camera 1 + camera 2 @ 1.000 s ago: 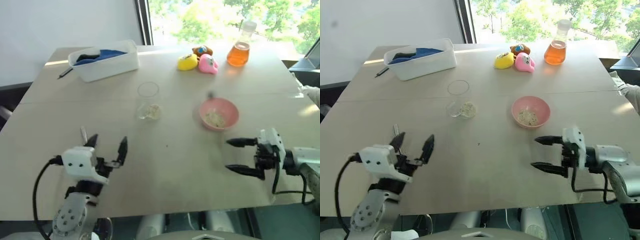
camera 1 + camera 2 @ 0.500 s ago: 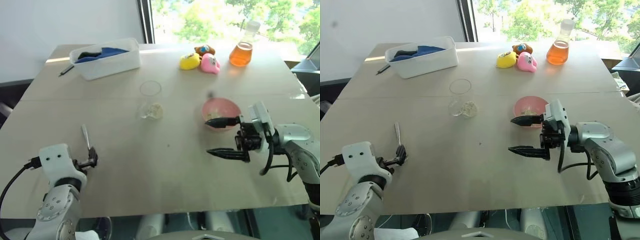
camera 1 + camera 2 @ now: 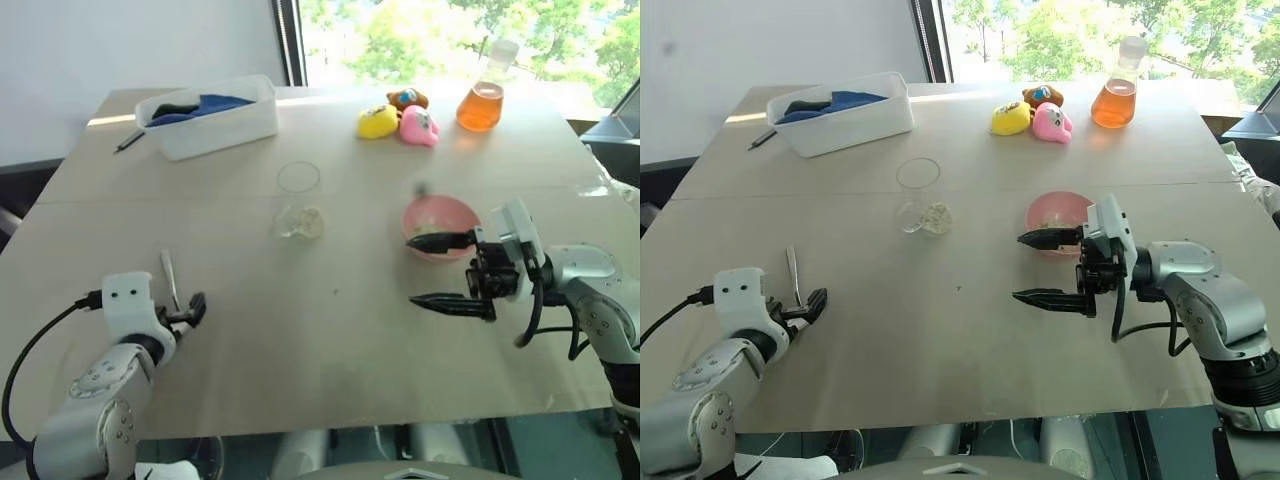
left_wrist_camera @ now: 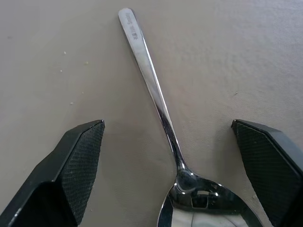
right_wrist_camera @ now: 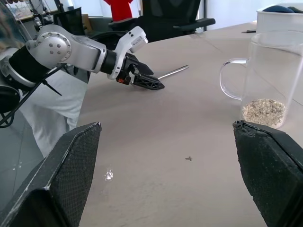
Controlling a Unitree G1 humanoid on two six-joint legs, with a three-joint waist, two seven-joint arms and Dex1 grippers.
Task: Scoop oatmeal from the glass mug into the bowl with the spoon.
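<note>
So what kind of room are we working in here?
Probably an office or lab set up for tests: a big beige table by a window onto trees, an office chair, and a flask of orange liquid.

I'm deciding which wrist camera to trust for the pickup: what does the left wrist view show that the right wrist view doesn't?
Left wrist view alone: the spoon's oval bowl, lying flat between the open left fingers, with small crumbs on the table.

Right wrist view alone: the glass mug with oatmeal at its bottom, the white tub, and the left gripper seen from outside.

Both: the spoon and the beige table.
</note>
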